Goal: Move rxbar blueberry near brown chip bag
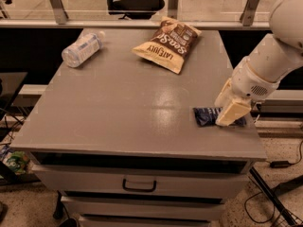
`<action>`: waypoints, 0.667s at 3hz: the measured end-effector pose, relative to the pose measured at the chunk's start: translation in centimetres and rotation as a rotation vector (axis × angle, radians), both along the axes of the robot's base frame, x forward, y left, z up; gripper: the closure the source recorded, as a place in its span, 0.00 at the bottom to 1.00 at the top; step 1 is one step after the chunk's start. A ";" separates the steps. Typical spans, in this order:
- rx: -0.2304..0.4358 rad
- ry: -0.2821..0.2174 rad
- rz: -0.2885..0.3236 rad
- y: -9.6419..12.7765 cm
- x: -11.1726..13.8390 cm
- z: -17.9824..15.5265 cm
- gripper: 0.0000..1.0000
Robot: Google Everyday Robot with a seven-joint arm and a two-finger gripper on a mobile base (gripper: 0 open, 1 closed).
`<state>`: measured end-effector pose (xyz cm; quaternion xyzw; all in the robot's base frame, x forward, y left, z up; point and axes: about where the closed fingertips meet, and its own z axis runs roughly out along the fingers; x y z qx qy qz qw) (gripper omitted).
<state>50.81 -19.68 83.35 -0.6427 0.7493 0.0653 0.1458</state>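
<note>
Pincer (pixel 227 119), open-or-closed state untellable, directly over right half of rxbar blueberry (pixel 205 116).

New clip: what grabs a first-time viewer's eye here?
The cream-white gripper at the right front edge of the grey table, down over the small flat navy-blue rxbar blueberry. Next, the large crinkly brown-and-tan chip bag at back centre, and a clear plastic bottle lying back left.

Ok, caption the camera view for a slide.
End effector at the rxbar blueberry up front; brown chip bag lies at the back.
</note>
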 end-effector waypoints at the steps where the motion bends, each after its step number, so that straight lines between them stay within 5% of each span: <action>1: -0.015 -0.006 -0.010 0.0 0.1 0.6 0.89; 2: -0.022 -0.007 -0.032 0.3 0.6 2.0 1.00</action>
